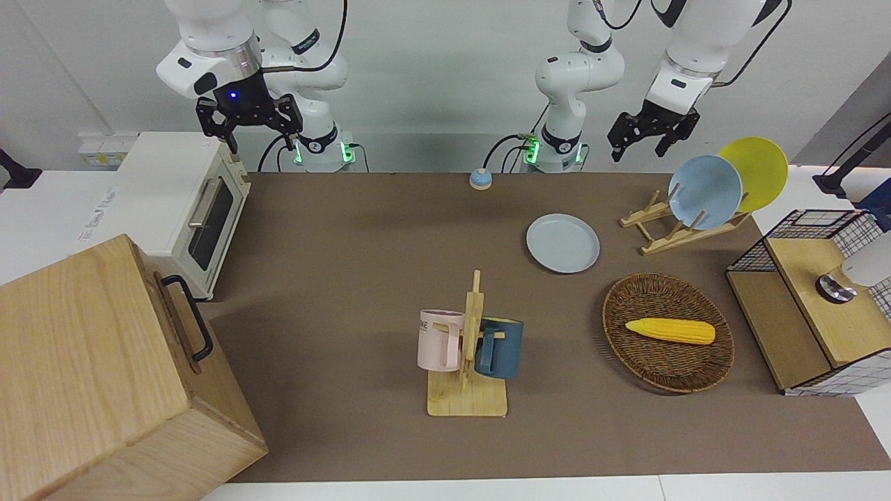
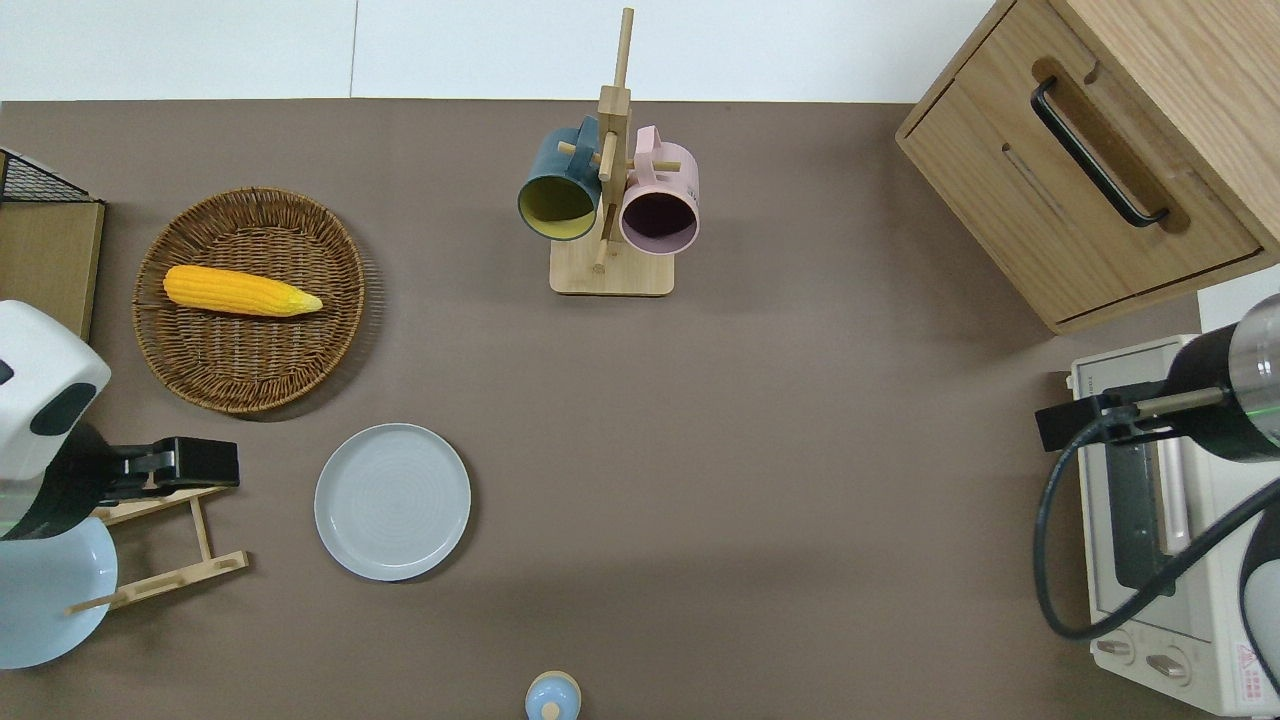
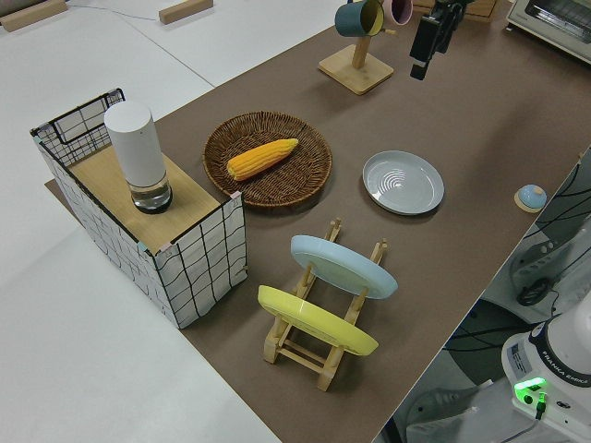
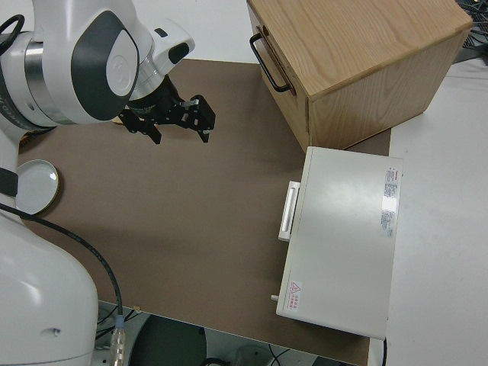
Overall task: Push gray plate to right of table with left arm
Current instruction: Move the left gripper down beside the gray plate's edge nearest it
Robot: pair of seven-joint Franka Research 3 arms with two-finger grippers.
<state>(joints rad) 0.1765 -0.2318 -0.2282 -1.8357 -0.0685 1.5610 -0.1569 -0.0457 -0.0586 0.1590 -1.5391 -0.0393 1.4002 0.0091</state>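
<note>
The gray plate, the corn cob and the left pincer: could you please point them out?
gray plate [image 2: 392, 501], overhead view, its centre.
corn cob [image 2: 240, 291], overhead view, mid-length.
left pincer [image 1: 639, 148], front view, between its fingertips.

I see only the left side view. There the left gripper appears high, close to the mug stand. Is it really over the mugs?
Observer: No. The overhead view shows the left gripper over the edge of the wooden plate rack, apart from the gray plate.
Operator: What stands at the right arm's end of the table?
Observer: A white toaster oven and, farther from the robots, a wooden cabinet.
Operator: And the right arm?
Observer: It is parked, and the right gripper is open.
</note>
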